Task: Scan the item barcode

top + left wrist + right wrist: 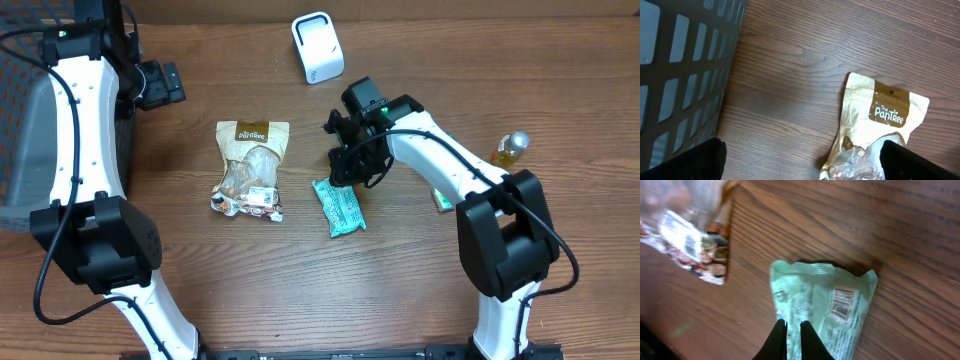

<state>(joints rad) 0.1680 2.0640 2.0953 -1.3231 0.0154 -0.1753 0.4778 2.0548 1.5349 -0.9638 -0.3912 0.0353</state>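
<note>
Hovering at the far edge of the crinkled mint-green packet (825, 295), the right gripper (793, 323) is clenched; whether it nips the film is unclear; the packet lies flat on the table (920, 240) beside a brown pouch (880, 115) printed "The PanTree"; only the right wrist view shows the packet's barcode (842, 304); only overhead shows the white scanner (317, 47); the left gripper (801, 145) gapes wide.

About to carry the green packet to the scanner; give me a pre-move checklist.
1. Right gripper closed at the green packet edge: ok.
2. Packet actually pinched: cannot tell.
3. Barcode facing up, unobstructed: ok.
4. Scanner standing, nothing lying between it and the packet: ok.
5. Left gripper open, by the basket, off the route: ok.
</note>
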